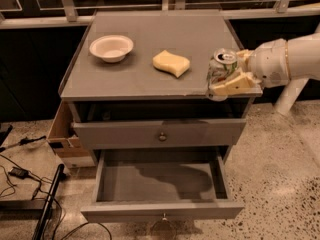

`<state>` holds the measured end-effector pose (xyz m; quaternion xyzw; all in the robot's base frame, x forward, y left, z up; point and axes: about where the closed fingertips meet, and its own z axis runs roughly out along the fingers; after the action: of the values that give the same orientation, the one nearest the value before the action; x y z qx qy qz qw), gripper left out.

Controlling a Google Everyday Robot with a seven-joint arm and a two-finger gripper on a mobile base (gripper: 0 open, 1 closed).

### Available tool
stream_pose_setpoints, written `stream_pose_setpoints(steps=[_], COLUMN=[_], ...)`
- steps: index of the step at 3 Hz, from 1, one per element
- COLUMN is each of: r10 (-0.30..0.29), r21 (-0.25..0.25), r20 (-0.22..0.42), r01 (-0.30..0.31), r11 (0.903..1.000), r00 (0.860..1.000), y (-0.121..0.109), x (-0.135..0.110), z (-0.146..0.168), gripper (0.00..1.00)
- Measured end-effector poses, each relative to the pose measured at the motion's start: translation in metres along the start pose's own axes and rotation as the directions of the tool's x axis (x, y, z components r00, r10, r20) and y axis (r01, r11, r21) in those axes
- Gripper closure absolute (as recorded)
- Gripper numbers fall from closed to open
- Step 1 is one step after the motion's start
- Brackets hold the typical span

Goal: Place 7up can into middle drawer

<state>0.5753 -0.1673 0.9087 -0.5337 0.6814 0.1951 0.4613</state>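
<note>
At the right front corner of the grey cabinet top, my gripper is clamped around the 7up can. One pale finger lies along its near side and the other sits behind it on the far side. The can is at the very edge of the top, silver lid and pull tab facing up, and it leans a little. Its bottom is clear of the surface. My white arm reaches in from the right, about level with the top.

To the left of the can, apart from it, the yellow wavy sponge lies near the middle of the top. A white bowl stands upright further left, well apart from both.

Below the top comes a dark gap, then the upper drawer front, pushed in, with a small round knob at its centre. Under that, the middle drawer is pulled out toward the camera, its plain grey floor showing and partly in shadow. The can is up above the level of the top, well above this drawer and over toward its right end.

A cardboard box rests against the cabinet's left side, and black cables trail across the speckled floor near it.
</note>
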Motion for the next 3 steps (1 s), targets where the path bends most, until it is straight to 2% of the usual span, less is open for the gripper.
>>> stream_pose_setpoints(steps=[1, 2, 3], r10=[0.044, 0.051, 0.050], r21=[-0.162, -0.233, -0.233], r20=[0.089, 0.098, 0.097], r01=[-0.029, -0.027, -0.026], r11=[0.9863, 0.9720, 0.9720], r00=[0.995, 0.994, 0.994], y=[0.064, 0.083, 0.083], x=[-0.017, -0.020, -0.020], z=[-0.026, -0.031, -0.031], gripper=[1.00, 1.00, 1.00])
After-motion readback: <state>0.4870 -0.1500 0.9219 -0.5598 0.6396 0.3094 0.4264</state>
